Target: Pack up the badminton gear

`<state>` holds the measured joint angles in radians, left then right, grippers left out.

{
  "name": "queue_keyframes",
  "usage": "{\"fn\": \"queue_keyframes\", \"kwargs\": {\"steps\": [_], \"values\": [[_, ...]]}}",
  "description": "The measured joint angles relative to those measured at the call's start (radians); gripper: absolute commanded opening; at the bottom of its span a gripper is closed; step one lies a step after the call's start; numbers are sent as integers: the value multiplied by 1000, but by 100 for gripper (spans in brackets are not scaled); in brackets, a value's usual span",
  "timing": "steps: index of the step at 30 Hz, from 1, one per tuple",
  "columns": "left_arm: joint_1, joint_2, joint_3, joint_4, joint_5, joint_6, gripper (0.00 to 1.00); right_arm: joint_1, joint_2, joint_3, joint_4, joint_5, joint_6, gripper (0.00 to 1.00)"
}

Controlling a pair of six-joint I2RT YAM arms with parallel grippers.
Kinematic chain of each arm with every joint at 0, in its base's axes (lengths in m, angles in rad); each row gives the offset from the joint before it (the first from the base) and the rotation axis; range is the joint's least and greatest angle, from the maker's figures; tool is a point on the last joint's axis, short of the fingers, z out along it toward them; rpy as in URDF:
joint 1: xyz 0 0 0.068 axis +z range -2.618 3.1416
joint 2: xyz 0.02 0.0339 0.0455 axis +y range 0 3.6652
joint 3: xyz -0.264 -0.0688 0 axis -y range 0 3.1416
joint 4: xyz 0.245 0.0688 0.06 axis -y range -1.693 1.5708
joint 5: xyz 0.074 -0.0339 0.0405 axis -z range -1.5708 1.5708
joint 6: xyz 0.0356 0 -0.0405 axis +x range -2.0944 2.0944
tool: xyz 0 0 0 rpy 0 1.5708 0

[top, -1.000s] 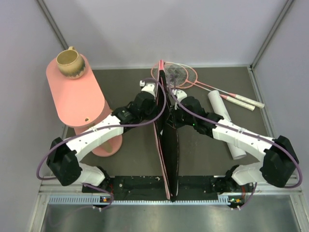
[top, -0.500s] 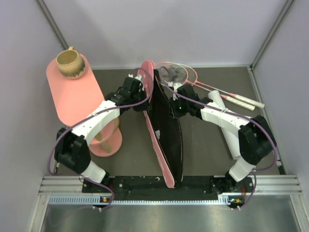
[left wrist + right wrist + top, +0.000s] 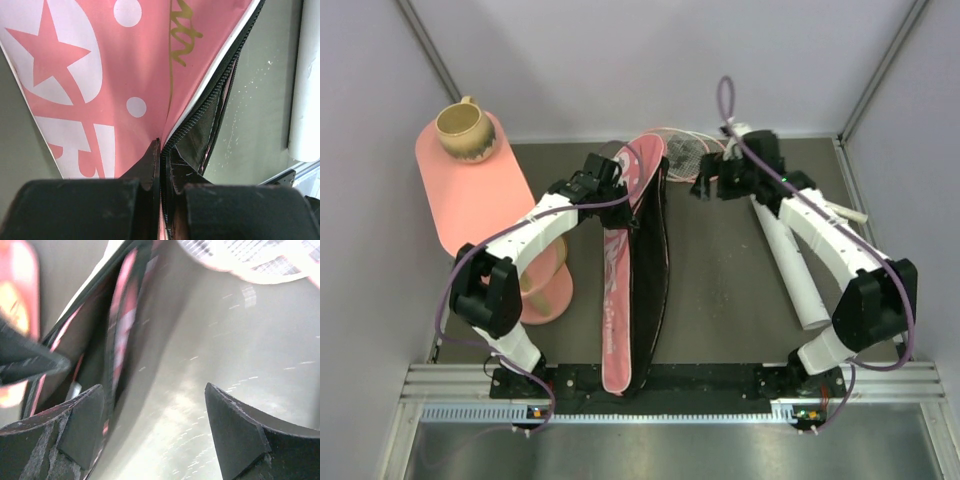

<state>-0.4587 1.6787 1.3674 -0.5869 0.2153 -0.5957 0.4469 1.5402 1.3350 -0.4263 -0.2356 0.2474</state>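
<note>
While the left gripper [image 3: 160, 150] pinches the zip edge of the pink bag [image 3: 618, 300] lying open down the middle of the table [image 3: 725, 300], the right gripper [image 3: 705, 186] hangs wide and empty beside the rackets [image 3: 686, 150] at the far edge; the white tube [image 3: 796, 275] lies toward the right edge

The dark table [image 3: 720, 290] carries four items. A pink racket bag [image 3: 618, 300] lies lengthwise at centre, unzipped. Two rackets [image 3: 682, 152] lie at the far edge. A white tube [image 3: 798, 285] lies at right. A pink tiered stand [image 3: 475, 195] stands at left.
</note>
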Motion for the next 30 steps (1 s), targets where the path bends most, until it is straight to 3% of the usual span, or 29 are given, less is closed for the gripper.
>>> {"fn": "queue_keyframes", "kwargs": {"steps": [8, 10, 11, 20, 30], "values": [[5, 22, 0, 3, 69, -34, 0, -364, 132, 217, -35, 38, -70, 73], [8, 20, -2, 8, 72, -66, 0, -406, 188, 254, -53, 34, -72, 76], [9, 18, -7, 19, 77, -90, 0, -420, 215, 266, -66, 34, -74, 86], [11, 3, -40, 101, 129, -166, 0, -423, 304, 232, -242, 78, -143, 90], [11, 4, -62, 122, 190, -158, 0, -361, 378, 164, -286, 298, -238, 90]]}}
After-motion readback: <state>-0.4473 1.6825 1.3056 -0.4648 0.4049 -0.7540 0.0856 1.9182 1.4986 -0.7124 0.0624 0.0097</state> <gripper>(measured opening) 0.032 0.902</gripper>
